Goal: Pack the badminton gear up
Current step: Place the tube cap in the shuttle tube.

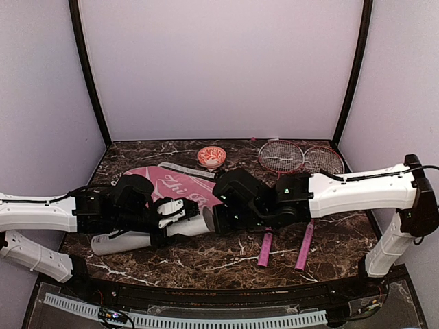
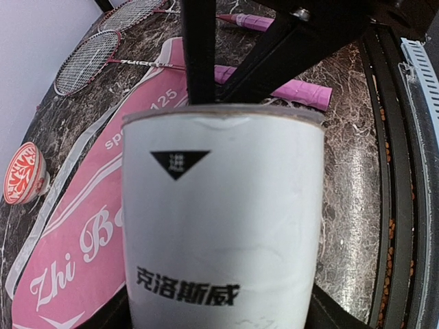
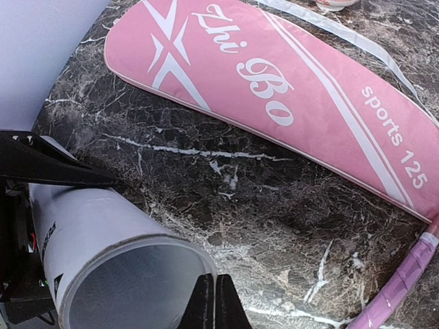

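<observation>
Two pressed-together fingers of the right gripper point(image 3: 214, 301) stand just at the end of the tube point(image 3: 103, 233), which is held left-to-right above the table point(image 1: 226, 257); the left gripper point(image 1: 168, 218) clamps its body, jaws wide.

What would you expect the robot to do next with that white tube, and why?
Probably open the right gripper at the end of the white tube. Its jaws are shut on nothing at the rim, the left gripper holds the tube, and both rackets lie unpacked outside the pink cover.
</observation>
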Controlling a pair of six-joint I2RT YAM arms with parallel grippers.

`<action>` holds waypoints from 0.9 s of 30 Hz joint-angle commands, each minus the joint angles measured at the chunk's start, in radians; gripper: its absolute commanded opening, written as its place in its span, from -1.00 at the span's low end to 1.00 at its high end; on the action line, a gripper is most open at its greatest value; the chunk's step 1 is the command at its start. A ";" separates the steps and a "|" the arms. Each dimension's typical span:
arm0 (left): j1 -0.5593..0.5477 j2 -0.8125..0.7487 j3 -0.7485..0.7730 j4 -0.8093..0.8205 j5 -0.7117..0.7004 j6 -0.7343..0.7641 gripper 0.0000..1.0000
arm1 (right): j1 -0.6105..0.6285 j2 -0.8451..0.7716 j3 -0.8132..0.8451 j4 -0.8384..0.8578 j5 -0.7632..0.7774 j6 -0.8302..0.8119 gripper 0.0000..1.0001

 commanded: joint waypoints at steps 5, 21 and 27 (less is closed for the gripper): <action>-0.004 -0.016 0.040 0.058 0.022 -0.013 0.43 | 0.000 0.039 0.048 0.014 0.024 0.011 -1.00; -0.003 0.000 0.055 0.060 0.012 -0.039 0.43 | 0.003 0.079 0.063 0.059 -0.018 0.036 -1.00; -0.003 -0.001 0.058 0.065 0.009 -0.047 0.43 | 0.006 0.089 0.061 0.085 -0.046 0.036 -1.00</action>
